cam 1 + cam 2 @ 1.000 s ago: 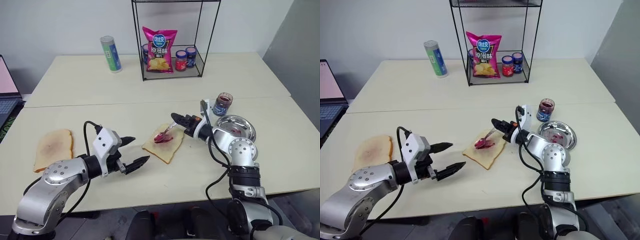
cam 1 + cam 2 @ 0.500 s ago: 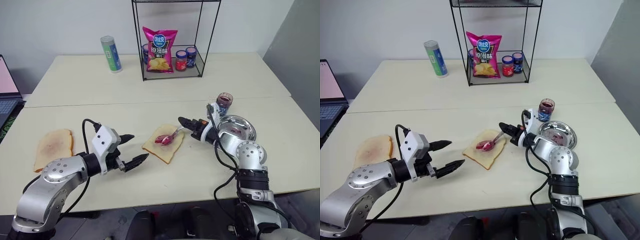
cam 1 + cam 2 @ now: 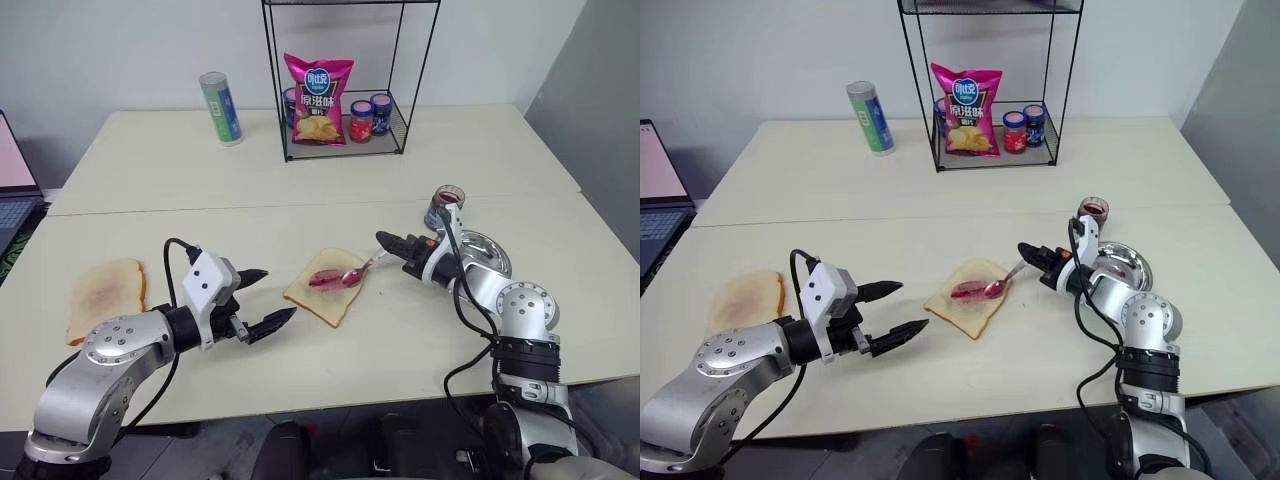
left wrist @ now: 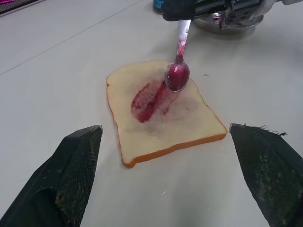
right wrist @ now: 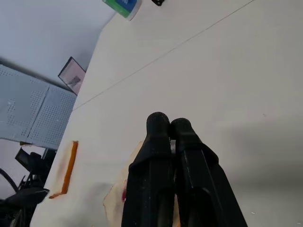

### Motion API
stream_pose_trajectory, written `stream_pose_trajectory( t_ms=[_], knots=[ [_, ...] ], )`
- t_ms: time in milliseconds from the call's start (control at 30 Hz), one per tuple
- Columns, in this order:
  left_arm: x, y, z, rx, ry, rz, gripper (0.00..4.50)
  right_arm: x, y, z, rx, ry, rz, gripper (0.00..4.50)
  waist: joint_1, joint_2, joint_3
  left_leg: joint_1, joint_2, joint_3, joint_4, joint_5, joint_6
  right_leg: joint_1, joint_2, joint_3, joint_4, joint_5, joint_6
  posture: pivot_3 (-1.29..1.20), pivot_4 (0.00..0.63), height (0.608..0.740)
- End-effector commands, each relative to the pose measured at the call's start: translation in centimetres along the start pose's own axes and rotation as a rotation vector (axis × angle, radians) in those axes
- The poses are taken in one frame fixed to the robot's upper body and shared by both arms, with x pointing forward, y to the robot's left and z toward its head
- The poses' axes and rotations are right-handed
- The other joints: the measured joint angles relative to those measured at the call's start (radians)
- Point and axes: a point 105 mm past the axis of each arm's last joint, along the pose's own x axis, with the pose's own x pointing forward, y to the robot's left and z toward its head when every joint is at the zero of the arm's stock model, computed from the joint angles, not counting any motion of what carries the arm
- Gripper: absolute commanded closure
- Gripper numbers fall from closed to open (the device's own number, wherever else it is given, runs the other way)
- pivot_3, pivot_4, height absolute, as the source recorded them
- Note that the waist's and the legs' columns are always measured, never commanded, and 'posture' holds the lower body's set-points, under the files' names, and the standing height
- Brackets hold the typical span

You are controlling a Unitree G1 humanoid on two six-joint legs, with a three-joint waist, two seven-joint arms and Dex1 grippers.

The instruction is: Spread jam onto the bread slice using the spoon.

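Observation:
The bread slice (image 3: 325,290) lies on the table's middle, a dark red smear of jam (image 4: 149,100) across its centre. My right gripper (image 3: 386,241) is shut on the handle of the spoon (image 4: 178,75). The spoon slants down to the left, and its jam-stained bowl sits over the slice's right edge, just beside the smear. Whether the bowl touches the bread I cannot tell. My left gripper (image 3: 277,293) hovers open to the left of the slice, pointing at it. Its black fingers (image 4: 71,175) hold nothing.
A second slice (image 3: 106,295) with a faint stain lies at the far left. Behind my right gripper stand a round metal dish (image 3: 484,250) and an open jam jar (image 3: 445,203). At the back are a wire rack (image 3: 345,150) with a chips bag and small jars, and a can (image 3: 221,108).
My right gripper has drawn the spoon to the right, taking its bowl from the slice's centre to its right edge. The left arm has stayed still.

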Motion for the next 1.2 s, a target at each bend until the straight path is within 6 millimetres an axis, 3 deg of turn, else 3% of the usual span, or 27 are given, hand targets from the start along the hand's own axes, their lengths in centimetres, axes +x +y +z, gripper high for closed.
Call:
stream_pose_trajectory(
  t_ms=[33,167,400,800,1100,1200],
  knots=[
    [-0.1,0.1,0.9,0.038,-0.026,0.004,0.00,0.7,3.7,1.4,-0.010,-0.050,0.110,4.48,-0.002,0.000,0.000,0.000,0.000,0.000,0.000,0.000,0.000,0.000,0.000,0.000,0.000,0.000,0.000,0.00,0.150,0.740],
    [-0.1,0.2,0.9,0.040,-0.025,0.005,0.00,2.3,4.6,0.1,0.008,-0.032,0.119,4.48,-0.001,0.000,0.000,0.000,0.001,-0.001,0.000,0.000,0.000,0.000,0.000,0.000,0.000,0.000,0.000,0.00,0.150,0.740],
    [-0.3,0.2,1.0,0.044,-0.023,0.012,0.00,3.8,3.5,-1.3,-0.008,-0.008,0.074,4.48,0.000,0.000,0.000,-0.001,0.000,0.000,0.000,0.000,0.000,0.000,-0.001,0.000,-0.001,0.000,0.000,0.00,0.150,0.740],
    [-0.1,0.2,1.0,0.045,-0.024,0.004,0.00,1.7,0.4,-1.2,-0.070,-0.008,-0.017,4.48,0.000,0.000,0.000,0.000,0.000,0.000,0.000,0.000,0.000,0.000,-0.001,-0.001,-0.001,0.001,-0.002,0.00,0.150,0.740],
    [0.5,0.4,1.1,0.046,-0.033,-0.019,0.00,-1.2,-1.6,1.1,-0.103,-0.062,-0.092,4.48,0.004,0.000,0.000,-0.001,-0.001,0.000,0.000,0.000,0.000,0.001,-0.001,0.000,-0.001,0.000,0.000,0.00,0.150,0.740],
    [0.7,0.4,1.1,0.047,-0.037,-0.029,0.00,-1.4,-1.3,1.7,-0.095,-0.084,-0.083,4.48,0.005,0.000,0.000,0.000,-0.001,0.000,0.000,0.000,0.000,0.000,-0.001,0.000,-0.001,0.000,0.000,0.00,0.150,0.740]
  ],
)
